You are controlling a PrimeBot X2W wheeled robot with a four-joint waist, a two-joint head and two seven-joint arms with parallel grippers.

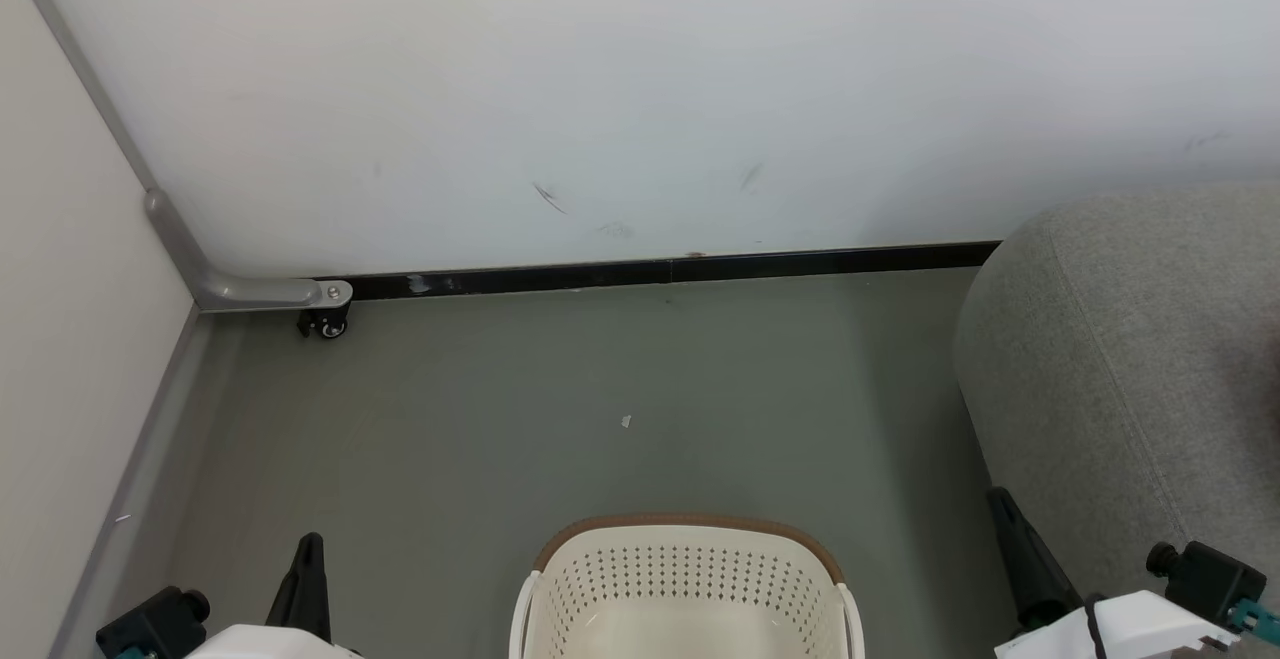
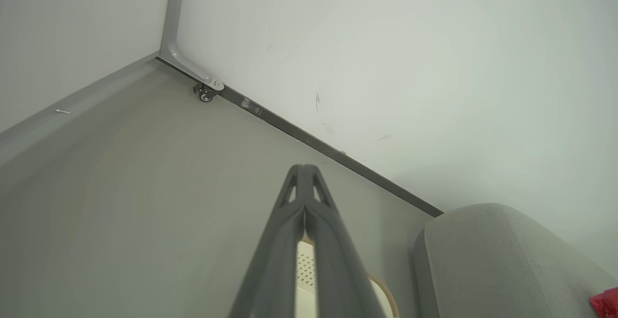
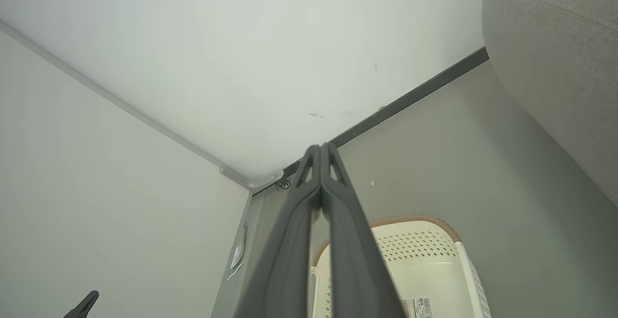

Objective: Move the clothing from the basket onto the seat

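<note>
Left pincer (image 2: 303,168) and right pincer (image 3: 321,146) closed tight, empty. Near centre, basket (image 1: 690,531), bare where visible. Red clothing (image 2: 606,303) on seat (image 1: 1120,359), right. Probably transfer done; next, check basket bottom.

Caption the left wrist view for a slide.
Left pincer shut, basket glimpsed behind it, grey seat at right.
</note>
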